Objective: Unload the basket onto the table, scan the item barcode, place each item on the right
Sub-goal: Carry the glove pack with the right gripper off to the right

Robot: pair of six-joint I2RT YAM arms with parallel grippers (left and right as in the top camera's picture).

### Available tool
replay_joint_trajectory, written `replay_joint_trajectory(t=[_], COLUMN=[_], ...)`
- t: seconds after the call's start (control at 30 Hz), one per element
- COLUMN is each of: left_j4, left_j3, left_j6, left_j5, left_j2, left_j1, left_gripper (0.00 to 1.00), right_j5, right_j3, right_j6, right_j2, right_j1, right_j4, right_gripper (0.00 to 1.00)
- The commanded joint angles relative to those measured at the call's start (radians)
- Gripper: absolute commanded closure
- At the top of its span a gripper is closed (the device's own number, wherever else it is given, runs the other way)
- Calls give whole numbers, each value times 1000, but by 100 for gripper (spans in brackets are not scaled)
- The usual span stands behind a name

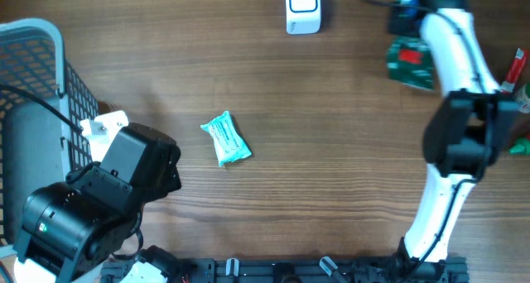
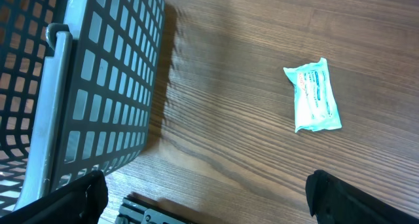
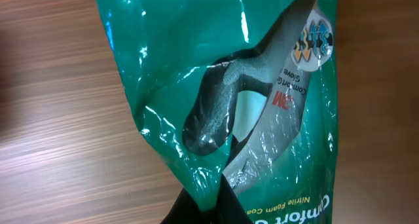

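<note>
The green glove packet (image 3: 262, 86) is pinched at one crumpled edge by the right hand (image 3: 201, 207), whose fingers are closed on the film. To that hand's left, near the far edge of the worktop (image 1: 331, 151), stands a white scanner (image 1: 302, 8), with bare wood between. The left hand (image 2: 206, 201) is spread wide, holding nothing. A small teal packet (image 2: 313, 96) lies ahead and to its right, with open room all round. A grey mesh basket (image 2: 98, 86) sits close on its left; its contents are mostly hidden, so I cannot tell.
</note>
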Motion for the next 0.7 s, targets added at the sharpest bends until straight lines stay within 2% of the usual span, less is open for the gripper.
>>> replay_joint_trajectory(t=[0.0,0.07,0.13,0.37,0.4,0.5,0.57,0.63,0.67], left_j4=[0,0,0,0,0,0,0,0,0], left_j3=[1,1,1,1,1,1,1,1,1], left_j6=[-13,-13,-13,-13,-13,-13,-13,-13,-13], left_j5=[-2,-2,-2,-2,-2,-2,-2,-2,-2], left_j2=[-3,-3,-3,-3,-3,-3,-3,-3,-3], left_j1=[3,3,3,3,3,3,3,3,3], left_gripper=[0,0,0,0,0,0,0,0,0], right_j5=[16,-79,-90,-90,-89,-86,-87,-98,-131], right_j3=[14,14,14,14,14,17,20,20,20], right_j6=[-99,-181,-173,-148,-130,-112,-87,-40,-10], right_j2=[-2,14,29,38,38,36,18,-32,-77], right_j1=[-166,-243,-307,-345,-345,-344,-337,-320,-301], right_j4=[2,11,8,17,16,5,-19,-36,-49], right_gripper=[96,95,96,93,83,30,17,15,8])
